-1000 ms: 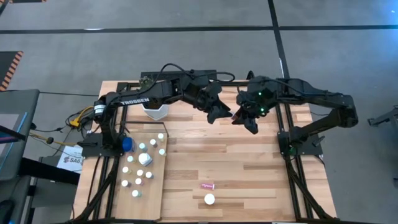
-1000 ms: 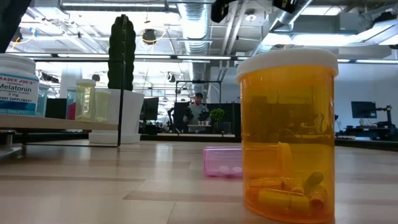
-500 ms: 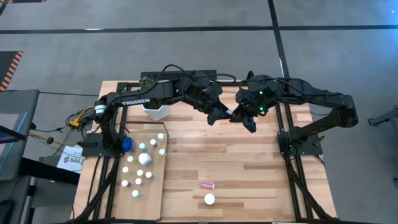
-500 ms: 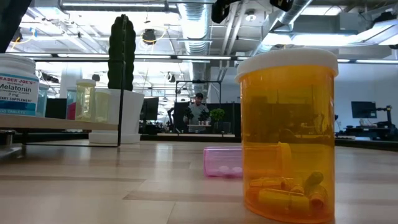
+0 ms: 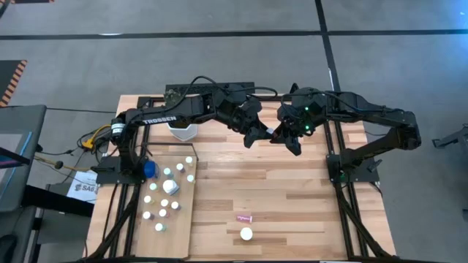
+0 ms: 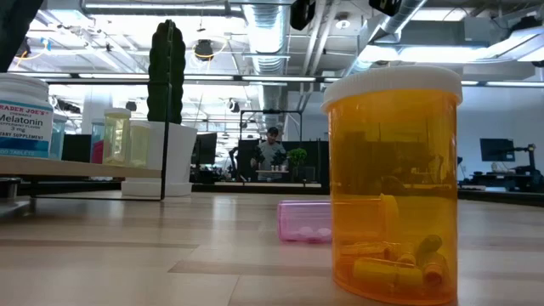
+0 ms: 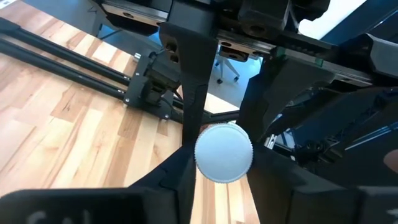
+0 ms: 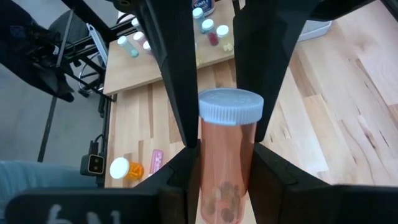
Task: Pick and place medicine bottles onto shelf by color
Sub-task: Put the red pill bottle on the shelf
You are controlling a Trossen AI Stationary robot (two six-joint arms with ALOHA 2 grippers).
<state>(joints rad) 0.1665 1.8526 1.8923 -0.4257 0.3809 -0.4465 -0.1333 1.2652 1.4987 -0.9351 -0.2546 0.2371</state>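
A: What differs from a moment ago?

B: Seen from above, the left gripper (image 5: 254, 136) and the right gripper (image 5: 287, 139) are still close together above the far middle of the table (image 5: 292, 197). An orange bottle (image 8: 225, 163) with a white cap sits between them. The right gripper's fingers (image 8: 177, 74) clamp its body on both sides. The left gripper's fingers have narrowed toward the cap (image 7: 224, 152), which shows between them in the left wrist view; whether they press it I cannot tell.

A: Where are the other bottles?

B: About ten small white-capped bottles (image 5: 167, 191) stand on the pale shelf (image 5: 179, 230) at the table's left side, with a blue bottle (image 5: 149, 169) at its far left edge. A small pink bottle (image 5: 244, 218) lies on its side near the front of the table, and just beside it an amber bottle (image 5: 246, 234) stands upright. Neither has moved.

A: Anything else around?

B: A white pot (image 5: 181, 131) sits under the left arm, beyond the shelf's far end. In the low view the amber bottle fills the foreground, hiding part of the pink one behind it, and a person (image 6: 271, 149) stands far off in the room.
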